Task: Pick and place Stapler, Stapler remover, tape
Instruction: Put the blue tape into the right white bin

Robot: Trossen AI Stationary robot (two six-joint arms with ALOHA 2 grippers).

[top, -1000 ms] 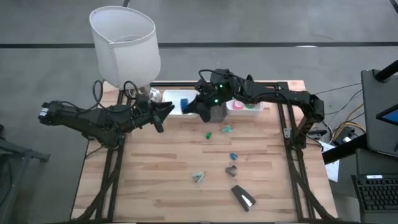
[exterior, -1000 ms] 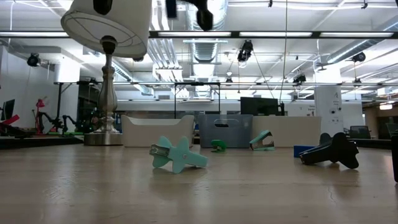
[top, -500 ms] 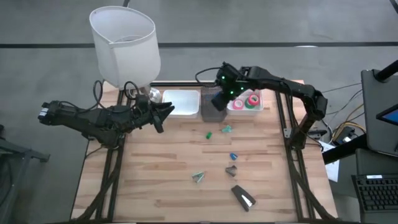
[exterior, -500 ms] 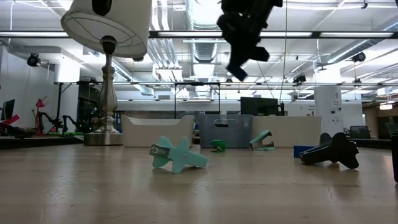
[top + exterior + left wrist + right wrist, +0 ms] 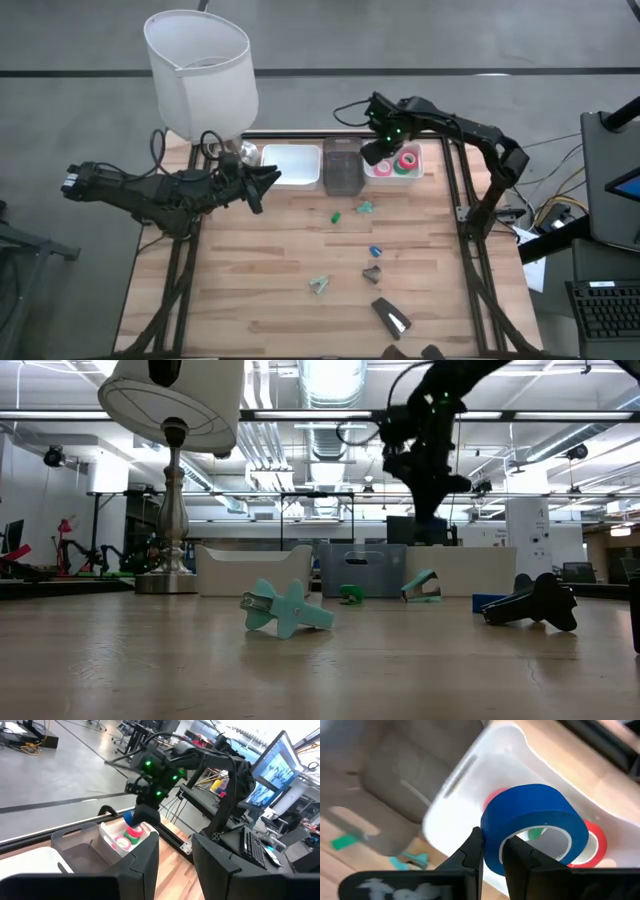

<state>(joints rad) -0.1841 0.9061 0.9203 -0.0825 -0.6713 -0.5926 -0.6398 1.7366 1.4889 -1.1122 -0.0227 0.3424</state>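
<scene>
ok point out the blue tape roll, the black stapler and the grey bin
blue tape roll (image 5: 532,817), right wrist view, its outer blue band
black stapler (image 5: 391,317), high view, middle of its body
grey bin (image 5: 342,166), high view, its floor

Right gripper (image 5: 492,851) pinched closed at back; left gripper (image 5: 268,178) parted

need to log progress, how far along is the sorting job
Done: a red and a green tape roll already lie in the white bin at the table's far edge. In hand: the right hand is shut on the blue tape roll above that bin. Left: the black stapler and the small staple removers lie loose on the table. The left hand waits near the lamp.
</scene>
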